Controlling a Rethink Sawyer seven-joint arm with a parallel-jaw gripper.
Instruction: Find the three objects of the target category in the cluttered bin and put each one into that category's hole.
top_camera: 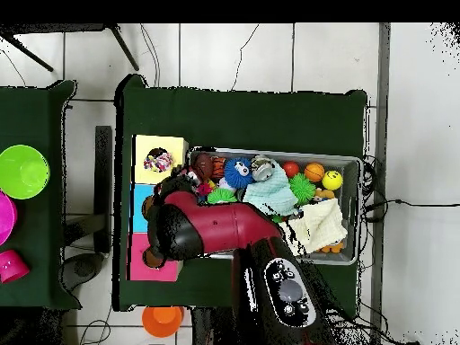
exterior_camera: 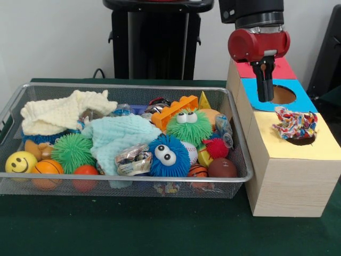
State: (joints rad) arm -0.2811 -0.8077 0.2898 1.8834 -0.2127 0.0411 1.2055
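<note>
My gripper (exterior_camera: 265, 98) hangs just above the blue section (exterior_camera: 305, 101) of the wooden box, beside its round hole (exterior_camera: 283, 95), with nothing visibly in it. A crumpled, colourful wrapper bundle (exterior_camera: 294, 124) rests on the rim of the hole in the yellow section (exterior_camera: 319, 150); the overhead view shows the bundle (top_camera: 158, 162) there too. The wire bin (exterior_camera: 133, 183) holds a snack packet (exterior_camera: 133, 160), a blue fuzzy ball with eyes (exterior_camera: 168, 156), a green fuzzy ball (exterior_camera: 189, 128), small balls, and cream (exterior_camera: 61, 112) and teal (exterior_camera: 120, 136) cloths. In the overhead view the red arm (top_camera: 216, 229) covers the gripper.
The box's red section (exterior_camera: 279, 69) lies behind the gripper. The bin's right wall (exterior_camera: 234, 133) stands close to the box. In the overhead view a green bowl (top_camera: 22, 171) sits on a side table and an orange cup (top_camera: 162, 319) on the floor.
</note>
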